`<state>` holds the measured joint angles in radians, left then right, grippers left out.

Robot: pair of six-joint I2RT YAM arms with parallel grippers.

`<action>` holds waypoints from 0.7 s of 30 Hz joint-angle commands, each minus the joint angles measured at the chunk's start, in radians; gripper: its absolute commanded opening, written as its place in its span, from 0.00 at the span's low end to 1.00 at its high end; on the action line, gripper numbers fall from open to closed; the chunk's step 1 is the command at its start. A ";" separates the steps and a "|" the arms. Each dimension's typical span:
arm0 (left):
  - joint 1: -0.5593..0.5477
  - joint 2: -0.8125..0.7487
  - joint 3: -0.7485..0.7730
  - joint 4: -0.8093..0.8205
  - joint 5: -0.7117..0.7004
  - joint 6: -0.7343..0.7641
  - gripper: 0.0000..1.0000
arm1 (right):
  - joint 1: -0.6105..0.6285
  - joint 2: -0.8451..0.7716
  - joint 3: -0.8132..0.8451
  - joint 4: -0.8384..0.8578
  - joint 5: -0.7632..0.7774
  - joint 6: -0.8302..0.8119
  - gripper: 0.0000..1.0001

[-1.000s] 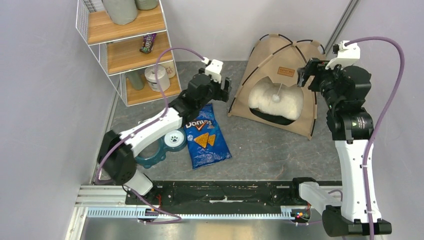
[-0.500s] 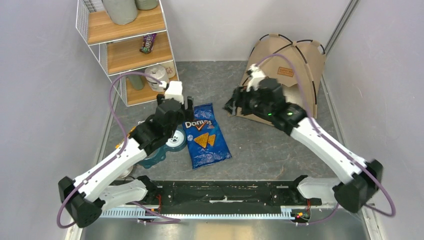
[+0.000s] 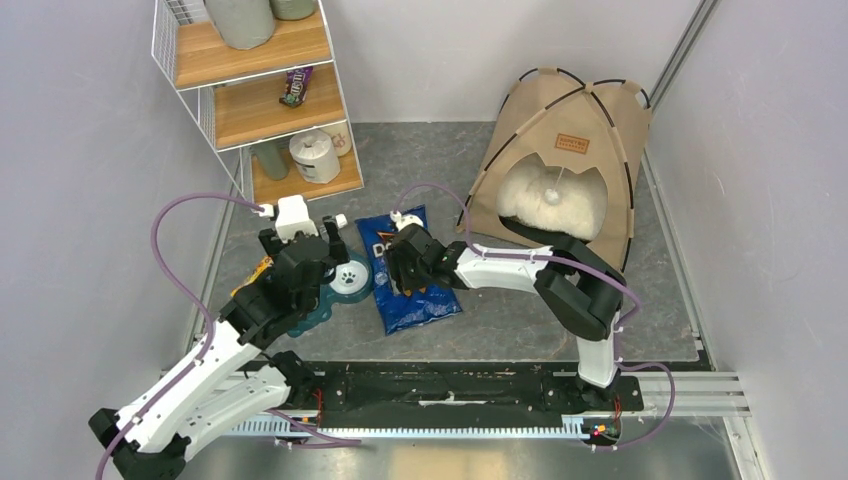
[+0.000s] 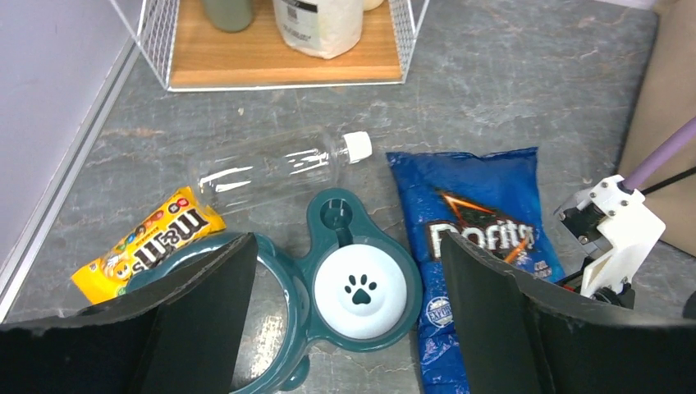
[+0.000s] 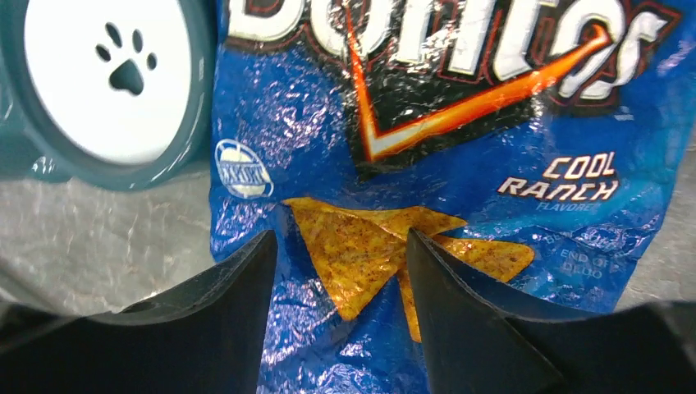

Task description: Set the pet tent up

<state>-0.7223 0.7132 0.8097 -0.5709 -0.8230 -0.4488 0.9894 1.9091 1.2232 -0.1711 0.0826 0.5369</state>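
The tan pet tent [image 3: 545, 110] stands at the back right, its black poles arched over it. A fluffy white cushion [image 3: 575, 205] and a hanging white pom-pom [image 3: 549, 197] show in its doorway. Both grippers are well away from it. My left gripper [image 3: 305, 255] [image 4: 346, 246] hangs open above a teal pet bowl with a white paw lid [image 4: 359, 289], holding nothing. My right gripper [image 3: 412, 268] [image 5: 338, 246] hovers low over a blue Doritos bag [image 5: 460, 123]; its jaws stand apart with the bag's surface between them. A tan edge of the tent [image 4: 665, 123] shows in the left wrist view.
A wire rack with wooden shelves [image 3: 260, 100] stands at the back left, holding jars and a candy bag. A clear plastic bottle [image 4: 279, 168] and a yellow M&M's bag [image 4: 148, 242] lie by the bowl. Grey walls close in on both sides.
Both arms have pulled back from the tent toward the near side. The right gripper now sits over the chip bag with narrower jaws; the left sits over the pet bowl.
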 commanded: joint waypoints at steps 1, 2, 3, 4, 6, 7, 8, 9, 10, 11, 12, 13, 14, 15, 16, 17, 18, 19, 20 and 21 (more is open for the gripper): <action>0.017 0.021 -0.033 0.011 -0.053 -0.106 0.93 | -0.012 0.021 0.047 0.023 0.163 0.041 0.66; 0.025 0.022 -0.045 0.024 -0.043 -0.110 0.95 | -0.015 0.026 0.043 0.001 0.203 0.042 0.66; 0.040 0.026 -0.057 0.045 -0.022 -0.112 0.97 | -0.019 0.029 0.040 -0.018 0.238 0.046 0.66; 0.054 0.031 -0.065 0.060 -0.002 -0.115 0.98 | -0.028 0.029 0.038 -0.041 0.260 0.056 0.66; 0.099 0.049 -0.072 0.088 0.048 -0.121 0.99 | -0.044 0.023 0.025 -0.064 0.300 0.068 0.66; 0.126 0.063 -0.070 0.100 0.070 -0.120 0.99 | -0.052 0.013 0.017 -0.068 0.314 0.070 0.66; 0.150 0.084 -0.065 0.109 0.091 -0.121 1.00 | -0.055 0.004 0.014 -0.072 0.333 0.072 0.66; 0.179 0.106 -0.058 0.115 0.112 -0.121 1.00 | -0.060 -0.008 0.015 -0.076 0.338 0.061 0.66; 0.207 0.125 -0.047 0.122 0.129 -0.119 1.00 | -0.061 -0.019 0.019 -0.077 0.338 0.052 0.66; 0.225 0.147 -0.039 0.127 0.142 -0.119 1.00 | -0.061 -0.033 0.025 -0.076 0.335 0.041 0.66; 0.243 0.162 -0.026 0.129 0.151 -0.121 1.00 | -0.061 -0.045 0.038 -0.071 0.317 0.022 0.67; 0.253 0.176 -0.017 0.130 0.160 -0.128 0.99 | -0.061 -0.058 0.047 -0.063 0.297 0.009 0.67; 0.259 0.183 -0.007 0.135 0.164 -0.128 0.99 | -0.061 -0.074 0.059 -0.057 0.279 0.007 0.67; 0.260 0.186 0.002 0.134 0.169 -0.127 0.99 | -0.061 -0.088 0.072 -0.050 0.256 -0.001 0.68; 0.260 0.182 0.011 0.129 0.173 -0.127 0.98 | -0.061 -0.105 0.091 -0.043 0.239 -0.003 0.69; 0.262 0.174 0.019 0.117 0.176 -0.125 0.98 | -0.061 -0.116 0.106 -0.034 0.223 -0.002 0.70; 0.262 0.161 0.024 0.108 0.176 -0.123 0.98 | -0.061 -0.128 0.117 -0.013 0.209 0.004 0.71; 0.262 0.147 0.029 0.097 0.174 -0.120 0.97 | -0.061 -0.134 0.129 0.008 0.188 0.015 0.72; 0.262 0.127 0.035 0.082 0.172 -0.118 0.97 | -0.061 -0.132 0.141 0.036 0.178 0.031 0.73; 0.262 0.106 0.040 0.068 0.170 -0.115 0.97 | -0.061 -0.125 0.153 0.070 0.163 0.057 0.74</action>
<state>-0.4660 0.8921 0.7845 -0.4995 -0.6521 -0.5312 0.9253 1.8473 1.2842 -0.2390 0.3012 0.5549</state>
